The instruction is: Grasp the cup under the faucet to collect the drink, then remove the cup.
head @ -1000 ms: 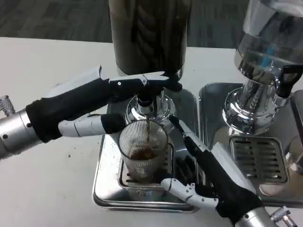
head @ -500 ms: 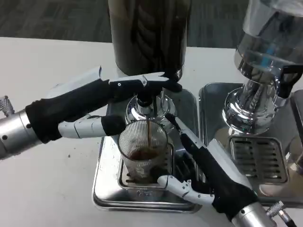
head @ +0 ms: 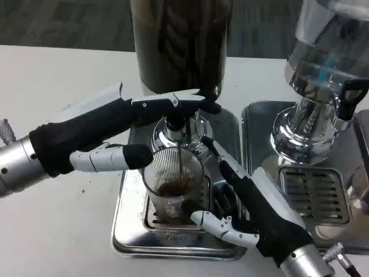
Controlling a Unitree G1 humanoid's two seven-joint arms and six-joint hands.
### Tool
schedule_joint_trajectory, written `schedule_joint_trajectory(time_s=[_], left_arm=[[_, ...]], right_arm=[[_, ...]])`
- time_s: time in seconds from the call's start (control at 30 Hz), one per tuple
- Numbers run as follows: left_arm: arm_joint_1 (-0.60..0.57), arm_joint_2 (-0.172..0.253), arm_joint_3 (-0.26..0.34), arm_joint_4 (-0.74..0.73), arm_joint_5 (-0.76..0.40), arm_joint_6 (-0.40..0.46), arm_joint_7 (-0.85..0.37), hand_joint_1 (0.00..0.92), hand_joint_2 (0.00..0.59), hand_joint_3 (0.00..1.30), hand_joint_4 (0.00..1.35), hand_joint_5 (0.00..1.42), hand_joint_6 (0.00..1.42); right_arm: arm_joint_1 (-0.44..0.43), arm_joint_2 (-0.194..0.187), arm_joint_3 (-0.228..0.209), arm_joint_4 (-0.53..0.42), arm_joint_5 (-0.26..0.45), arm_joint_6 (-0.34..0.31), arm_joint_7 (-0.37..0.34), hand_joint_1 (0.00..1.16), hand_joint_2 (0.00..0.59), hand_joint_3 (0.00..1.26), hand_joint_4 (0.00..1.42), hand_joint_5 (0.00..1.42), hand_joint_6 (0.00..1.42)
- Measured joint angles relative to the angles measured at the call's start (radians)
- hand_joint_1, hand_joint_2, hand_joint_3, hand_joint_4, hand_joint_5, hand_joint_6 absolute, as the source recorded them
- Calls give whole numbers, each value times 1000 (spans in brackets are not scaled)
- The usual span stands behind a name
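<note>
Cup (head: 173, 183): clear ribbed glass, upright on the grate of the left drip tray (head: 124, 231), directly under the faucet (head: 176, 123). A thin dark stream (head: 181, 164) runs from the faucet into it; a shallow pool of brown drink lies at the bottom.

Left hand (head: 109, 135): reaches in from the left. Upper fingers (head: 173, 103) lie stretched along the black faucet lever (head: 204, 104), touching it. A lower finger, white with a black tip, sits just beside the cup's left rim; whether it touches the glass cannot be told. Fingers apart, clamped on nothing.

Right hand (head: 253, 205): comes in from the lower right, fingers spread around the cup's right side. One white finger curls against the base of the cup at front; a black finger rises by the rim at right. A full grip is not plain.

Dark dispenser (head: 180, 43): tall tank standing on a chrome base on the left drip tray, above the faucet.

Clear dispenser (head: 328, 63): at right, on its own chrome base and drip tray (head: 314, 193), with a black tap handle (head: 349, 95).

Table (head: 52, 75): white, bearing both trays.
</note>
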Motion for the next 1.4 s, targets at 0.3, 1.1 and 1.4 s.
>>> schedule_joint_trajectory(time_s=[0.3, 1.1, 1.4], left_arm=[[0, 3, -2, 0, 1, -3, 4, 0, 88, 204, 73, 70, 181], [43, -26, 71, 39, -46, 50, 45, 0, 93, 201, 84, 69, 224], [92, -64, 174, 39, -81, 101, 97, 0, 96, 205, 89, 82, 244]], right_arm=[[-7, 6, 6, 6, -2, 10, -6, 397, 231, 0, 0, 0, 0], [-44, 20, 17, 46, -1, 10, -7, 395, 228, 0, 0, 0, 0], [-49, 20, 18, 57, 4, 10, -7, 387, 231, 0, 0, 0, 0]])
